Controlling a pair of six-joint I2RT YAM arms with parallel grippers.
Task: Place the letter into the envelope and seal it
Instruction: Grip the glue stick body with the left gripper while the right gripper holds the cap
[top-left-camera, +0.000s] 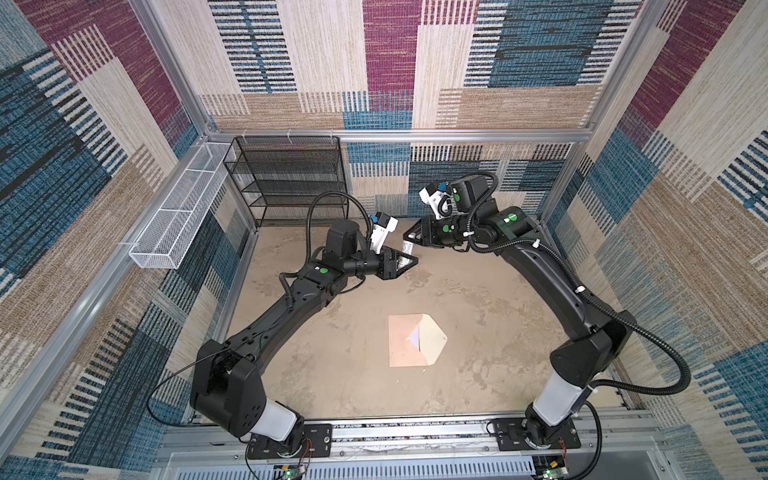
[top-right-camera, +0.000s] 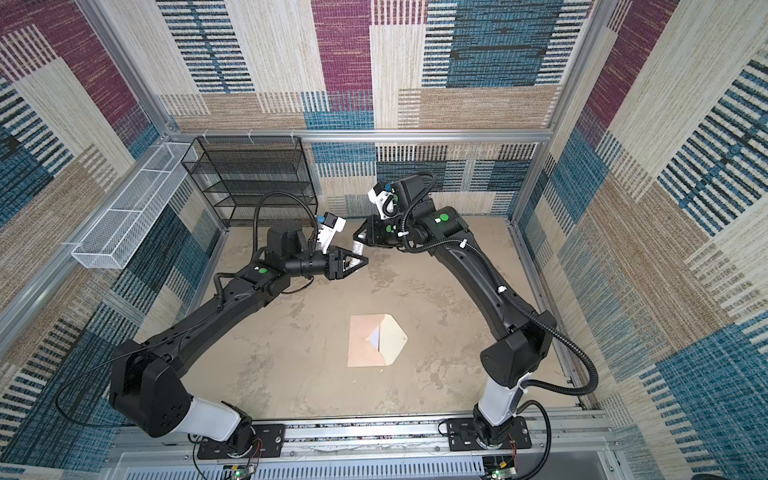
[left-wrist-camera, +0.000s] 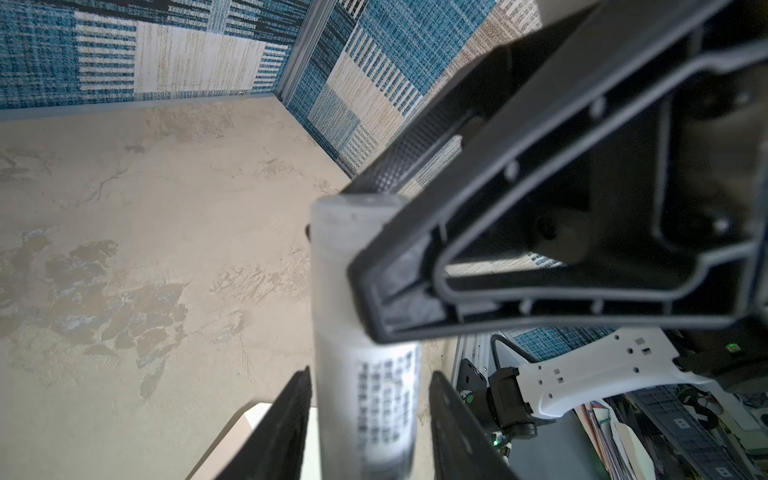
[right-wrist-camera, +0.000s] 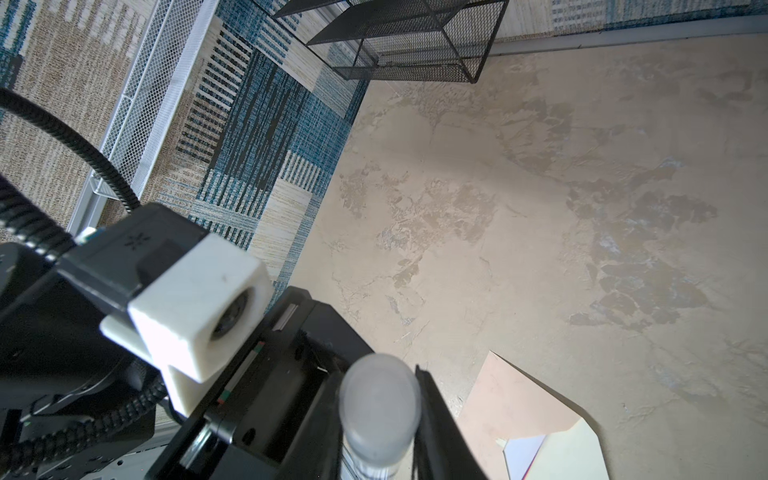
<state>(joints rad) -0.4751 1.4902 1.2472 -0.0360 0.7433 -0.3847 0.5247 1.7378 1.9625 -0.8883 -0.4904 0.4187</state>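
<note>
The peach-tan envelope lies flat at the table's middle, its cream-lined flap folded open to the right. A white sliver of the letter shows in its mouth; the rest is hidden inside. Above the back of the table both grippers meet at a small white tube with printed text. My right gripper is shut on the tube's capped end. My left gripper stands open around the other end, with a gap on each side.
A black mesh rack stands at the back left against the wall. A white wire basket hangs on the left frame. Patterned walls close in the table on three sides.
</note>
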